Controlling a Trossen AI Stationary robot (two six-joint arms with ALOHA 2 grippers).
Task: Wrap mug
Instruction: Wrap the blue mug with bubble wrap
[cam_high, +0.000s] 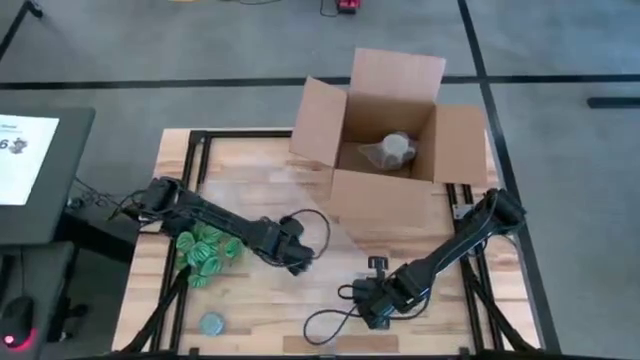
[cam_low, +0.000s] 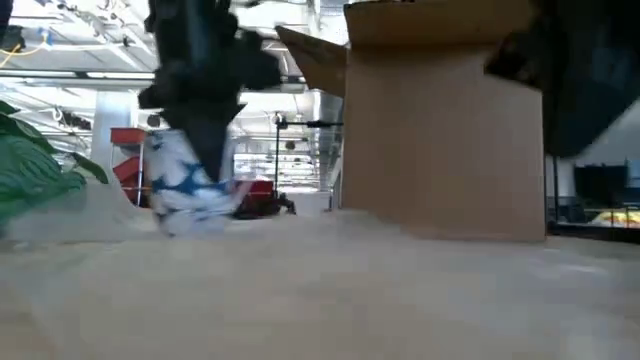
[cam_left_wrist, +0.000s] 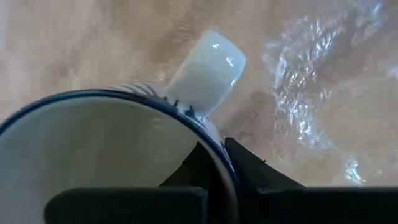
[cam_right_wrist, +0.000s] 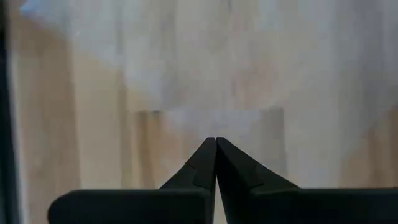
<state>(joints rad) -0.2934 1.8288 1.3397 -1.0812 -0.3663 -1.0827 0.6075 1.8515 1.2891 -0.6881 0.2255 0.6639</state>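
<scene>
The left gripper (cam_left_wrist: 214, 163) is clamped on the rim of the mug (cam_left_wrist: 93, 149), one finger inside the wall and one outside, with the handle (cam_left_wrist: 208, 68) just beyond the jaws. That pinch looks chosen to carry the mug upright over the clear wrapping film (cam_left_wrist: 311, 93). The right gripper (cam_right_wrist: 216, 163) hovers above wood partly covered by the film, fingers pressed together on nothing

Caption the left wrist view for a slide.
Left gripper pinching the blue-edged rim of the mug, handle pointing away, above clear plastic wrap on the wooden table.
</scene>
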